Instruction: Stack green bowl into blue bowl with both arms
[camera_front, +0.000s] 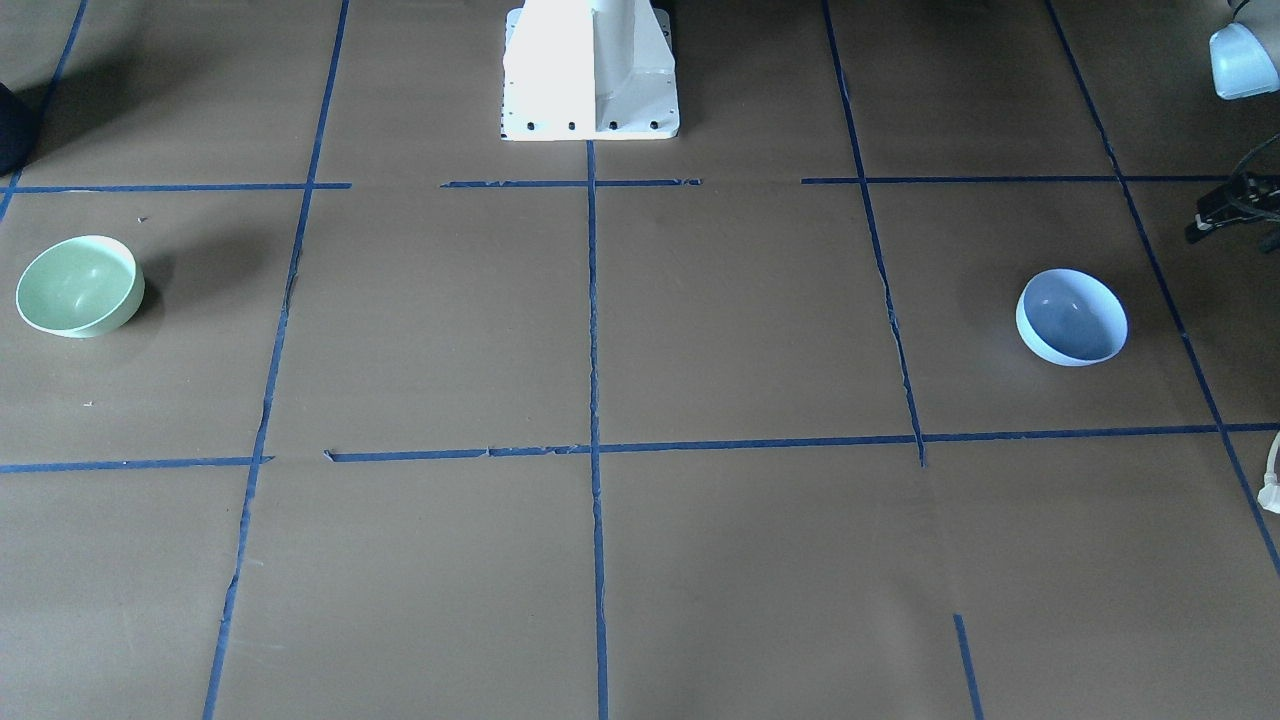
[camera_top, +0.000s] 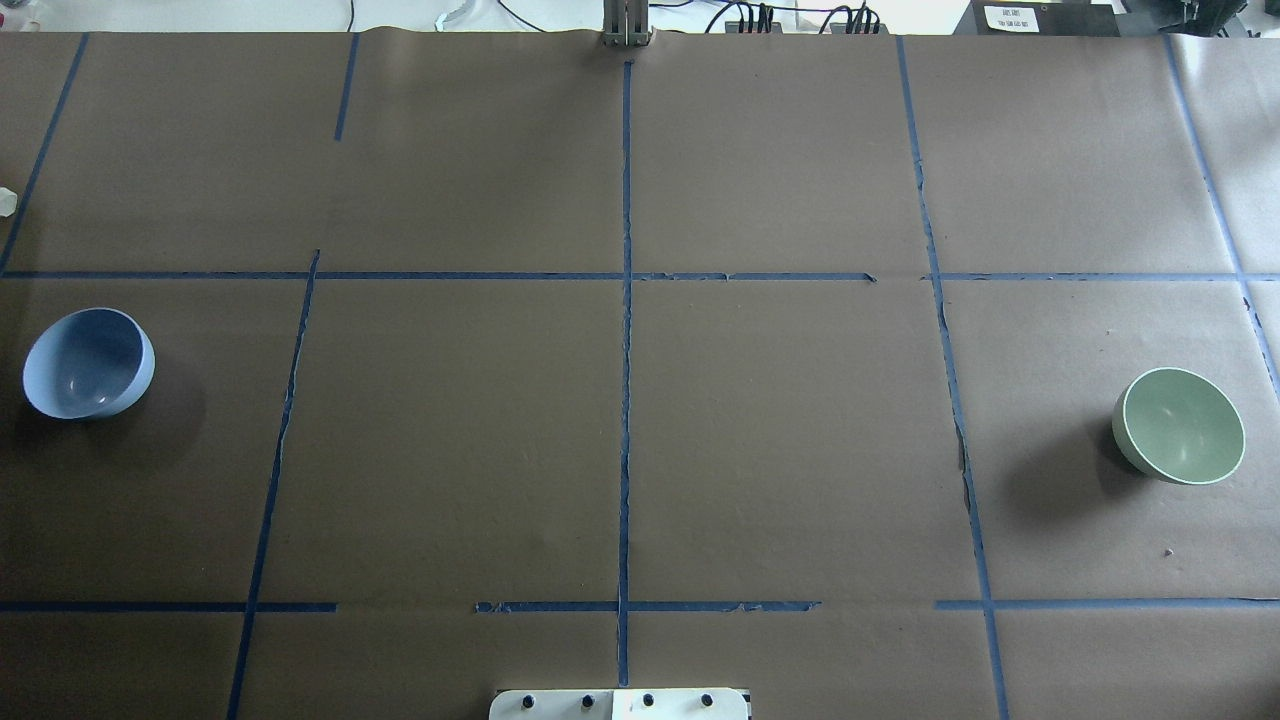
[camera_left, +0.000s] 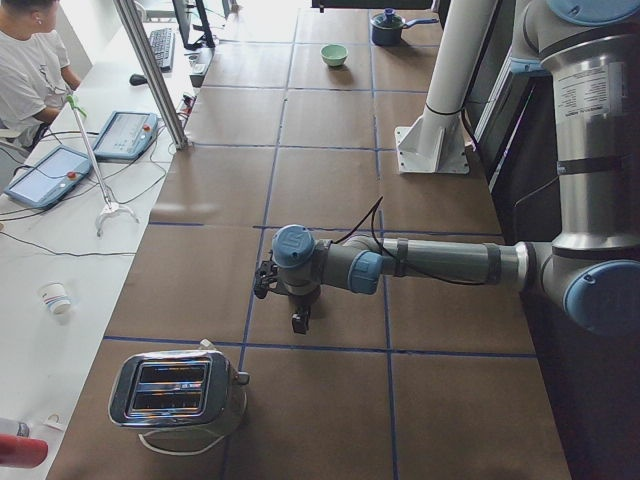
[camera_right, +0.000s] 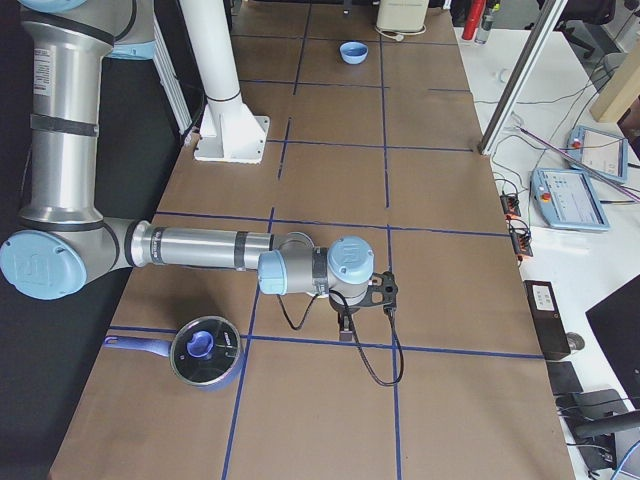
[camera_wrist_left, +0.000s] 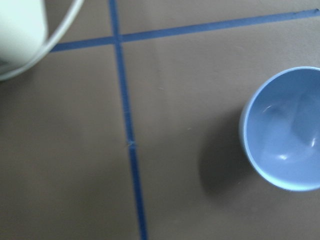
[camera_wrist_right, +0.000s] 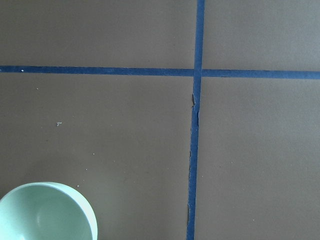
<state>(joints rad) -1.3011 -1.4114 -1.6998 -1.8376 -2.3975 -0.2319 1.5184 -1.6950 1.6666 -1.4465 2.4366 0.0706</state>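
Note:
The green bowl stands upright at the table's end on the robot's right; its rim shows at the bottom left of the right wrist view. The blue bowl stands upright at the opposite end and shows at the right of the left wrist view. My left gripper hangs low over the table near the blue bowl's end. My right gripper hangs low near the green bowl's end. Neither wrist view shows fingers, but both grippers are open.
A chrome toaster with a white cord stands beyond the left gripper. A blue pot with a dark lid stands by the right arm. The white pedestal is at mid-table. Blue tape lines grid the brown table cover.

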